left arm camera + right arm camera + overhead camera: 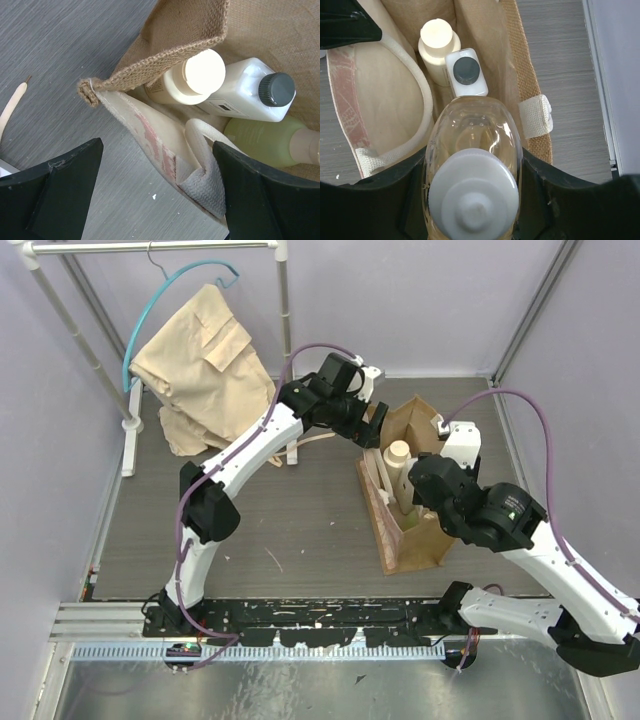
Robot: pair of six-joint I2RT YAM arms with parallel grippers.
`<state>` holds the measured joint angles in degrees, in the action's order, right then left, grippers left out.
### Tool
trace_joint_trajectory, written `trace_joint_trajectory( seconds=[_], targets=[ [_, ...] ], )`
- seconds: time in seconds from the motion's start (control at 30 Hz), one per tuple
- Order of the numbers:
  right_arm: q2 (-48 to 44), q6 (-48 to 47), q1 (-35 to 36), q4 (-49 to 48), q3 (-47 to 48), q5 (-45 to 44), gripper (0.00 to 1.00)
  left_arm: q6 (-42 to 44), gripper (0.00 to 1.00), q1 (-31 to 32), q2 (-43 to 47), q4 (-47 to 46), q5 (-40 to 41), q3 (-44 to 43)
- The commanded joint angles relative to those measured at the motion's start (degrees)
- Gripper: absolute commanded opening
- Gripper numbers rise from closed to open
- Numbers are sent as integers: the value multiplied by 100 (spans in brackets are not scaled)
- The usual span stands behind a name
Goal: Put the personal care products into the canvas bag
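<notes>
The canvas bag stands open on the grey table, right of centre. Inside it, the left wrist view shows a cream round-capped bottle, a white rectangular bottle with a black cap and a translucent green-yellow bottle. My left gripper is open at the bag's far-left rim, its jaws either side of the cream wall and folded handle. My right gripper hangs over the bag's mouth, shut on the amber bottle with a white cap, cap towards the camera. Below it sit the cream bottle and the black-capped bottle.
A beige garment hangs from a teal hanger on a white clothes rack at the back left. A pale strip lies on the table beside the left arm. Purple walls close the table in on three sides.
</notes>
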<state>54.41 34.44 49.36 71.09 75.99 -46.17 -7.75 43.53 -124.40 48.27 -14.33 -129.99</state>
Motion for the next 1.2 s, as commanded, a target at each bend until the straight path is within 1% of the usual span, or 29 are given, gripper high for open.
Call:
trace_joint_trajectory(
  seconds=[0.0,0.13,0.27,0.37,0.5,0.63,0.8,0.93,1.03,1.07,1.17],
  targets=[
    [19,303,-23,772,281,-445,1,125,98,18,-81,-56,140,-160],
    [253,469,-24,1273,738,-491,1,166,98,18,-66,-45,141,-161],
    [393,394,-23,1286,874,-305,1,190,98,19,-26,-35,125,-165],
    [472,407,-23,1289,857,-257,1,187,98,24,5,-35,118,-140],
    [504,525,-20,1254,528,-282,1,187,98,18,55,-37,113,-89],
    [480,454,-23,952,139,-113,1,196,98,22,96,-33,85,-34],
    [361,217,-23,421,-154,383,1,204,98,24,150,-38,80,48],
    [470,269,-23,494,-392,312,1,206,98,25,174,-70,80,105],
    [477,273,-21,492,-182,116,1,214,98,26,170,-69,80,121],
    [429,134,-23,374,-81,125,1,214,98,29,166,-65,79,121],
    [203,-482,-23,-373,122,418,1,228,98,28,164,-65,84,107]
  ],
)
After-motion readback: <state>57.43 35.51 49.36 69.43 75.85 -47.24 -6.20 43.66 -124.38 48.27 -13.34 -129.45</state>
